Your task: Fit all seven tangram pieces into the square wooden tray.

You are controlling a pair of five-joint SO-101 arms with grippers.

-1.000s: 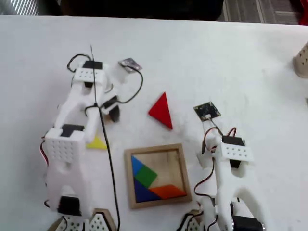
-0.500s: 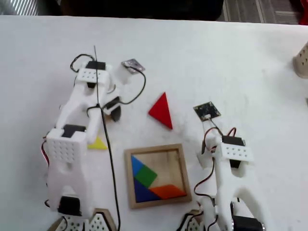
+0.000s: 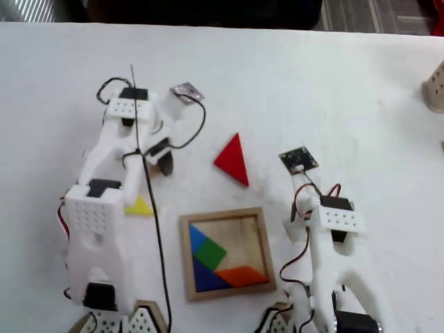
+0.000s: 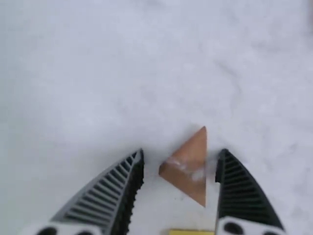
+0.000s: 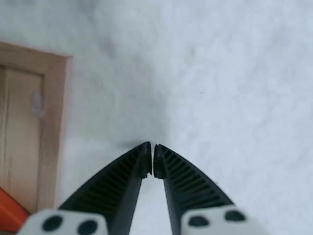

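Note:
The square wooden tray (image 3: pixel 185 258) lies near the front between the arms and holds blue (image 3: pixel 202 277), green (image 3: pixel 209 253) and orange (image 3: pixel 243 276) pieces. A red triangle (image 3: pixel 232 159) lies on the table behind the tray. A yellow triangle (image 3: pixel 140 206) lies by the left arm. My left gripper (image 3: pixel 164 161) is open over the table, and a small brown triangle (image 4: pixel 188 166) sits flat between its fingers, untouched. My right gripper (image 5: pixel 152 159) is shut on nothing, low over bare table just right of the tray's edge (image 5: pixel 53 122).
The white table stretches wide to the back and right. A pale perforated object (image 3: pixel 435 87) stands at the far right edge. Cables run along the left arm (image 3: pixel 156 215). An edge of the yellow triangle (image 4: pixel 190 231) shows in front of the brown one.
The left arm swayed slightly right and back again; its gripper ends where it began. The right arm and the pieces have not moved.

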